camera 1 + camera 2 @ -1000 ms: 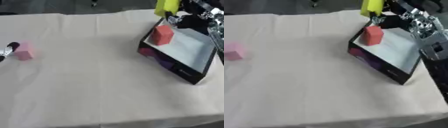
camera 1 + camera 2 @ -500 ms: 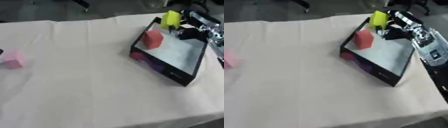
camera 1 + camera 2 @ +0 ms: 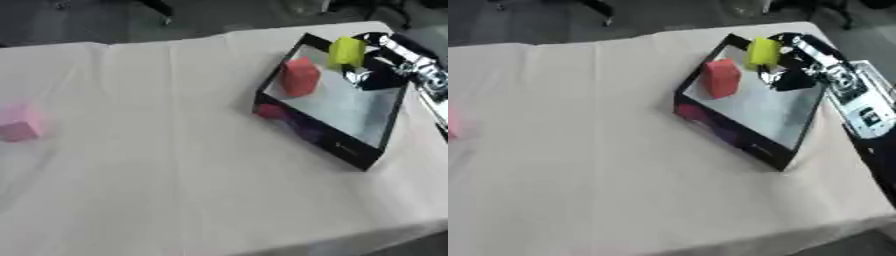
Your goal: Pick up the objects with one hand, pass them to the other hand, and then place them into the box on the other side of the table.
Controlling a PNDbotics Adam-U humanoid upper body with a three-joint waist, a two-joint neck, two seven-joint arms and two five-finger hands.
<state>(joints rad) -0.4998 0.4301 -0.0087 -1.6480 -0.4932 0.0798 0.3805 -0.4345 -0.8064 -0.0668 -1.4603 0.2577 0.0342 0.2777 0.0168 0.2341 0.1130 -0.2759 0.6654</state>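
Left eye view: black box (image 3: 346, 148) with pale floor, at the right side of a cream-clothed table (image 3: 175, 165); red block (image 3: 299, 76) upright on the box floor near the far-left wall; yellow block (image 3: 346, 51) at the far corner of the box, well above the floor, in the fingers of the right hand (image 3: 378, 59), curled round it from the right side. Pink block (image 3: 19, 123) well apart, near the table's left edge, untouched. Left hand nowhere in view. Right eye view: same arrangement; yellow block between the far wall and the red block, close to the red one but apart from it; no contact with the floor. Step in hand, as judged: placing the yellow block. Best done by lowering until flat on the floor, clear of the far rim and of the red block, then straightening the fingers and lifting straight up. Risk: sideways withdrawal likely to knock the red block or drag the box.
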